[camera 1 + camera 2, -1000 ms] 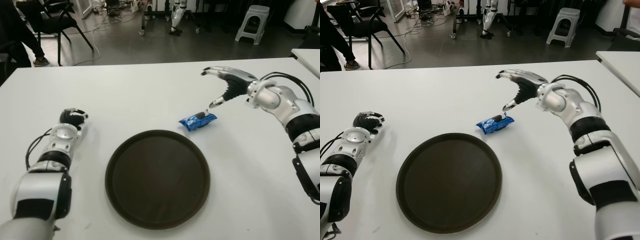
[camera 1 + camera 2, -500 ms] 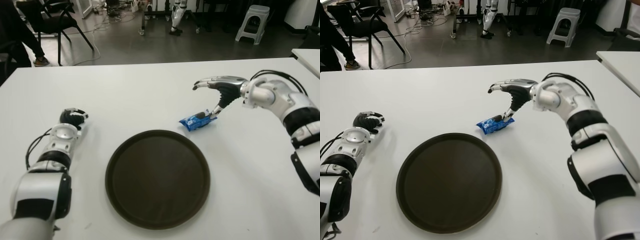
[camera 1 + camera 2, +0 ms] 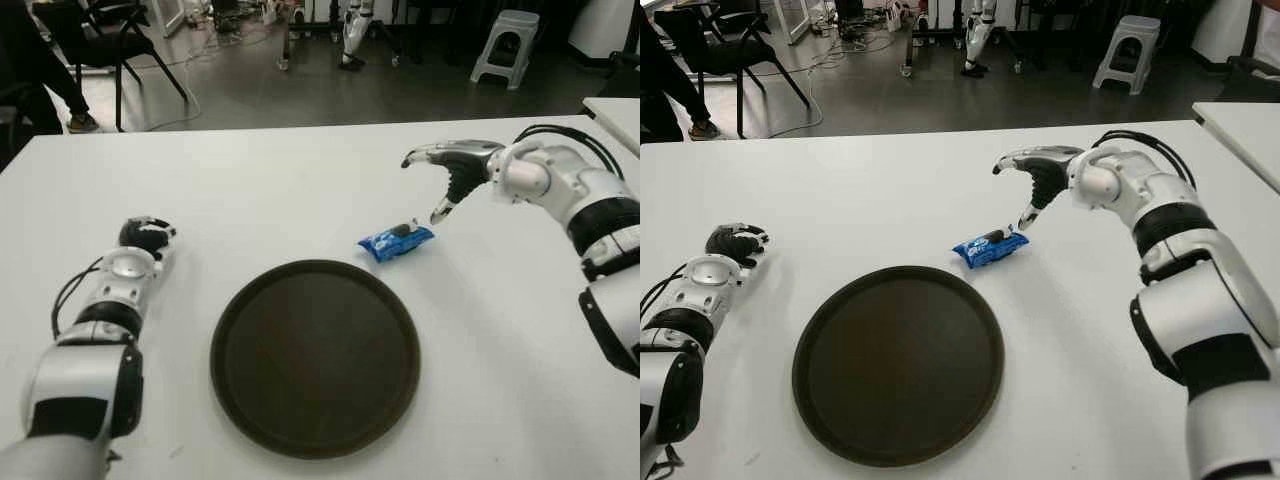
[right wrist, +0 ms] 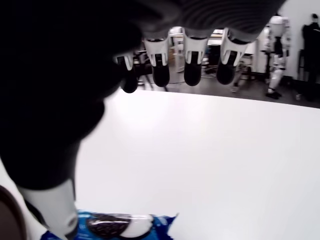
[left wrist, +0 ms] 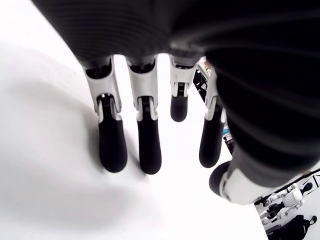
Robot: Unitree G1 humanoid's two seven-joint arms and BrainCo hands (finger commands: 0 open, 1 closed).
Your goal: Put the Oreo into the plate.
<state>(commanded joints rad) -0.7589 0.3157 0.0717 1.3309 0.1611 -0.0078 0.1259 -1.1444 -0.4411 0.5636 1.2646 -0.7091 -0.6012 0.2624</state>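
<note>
Left eye view: Oreo not yet grasped, plate empty.
White tabletop [image 3: 300, 190]; round dark brown plate [image 3: 315, 357] holds nothing; right robot hand [image 3: 450, 180] hovers with fingers spread just above the blue Oreo packet [image 3: 396, 241], which lies beside the plate's far rim; left robot hand [image 3: 143, 236] idle left of plate, fingers curled. Grasp, carry, release all remain.

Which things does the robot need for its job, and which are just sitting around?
For the job:
- Oreo packet, lying on the table
- plate, nothing on it
- right hand, open, just above the packet

Just there:
- left hand, at the table's left side
- white table
- stool
- chair
</note>
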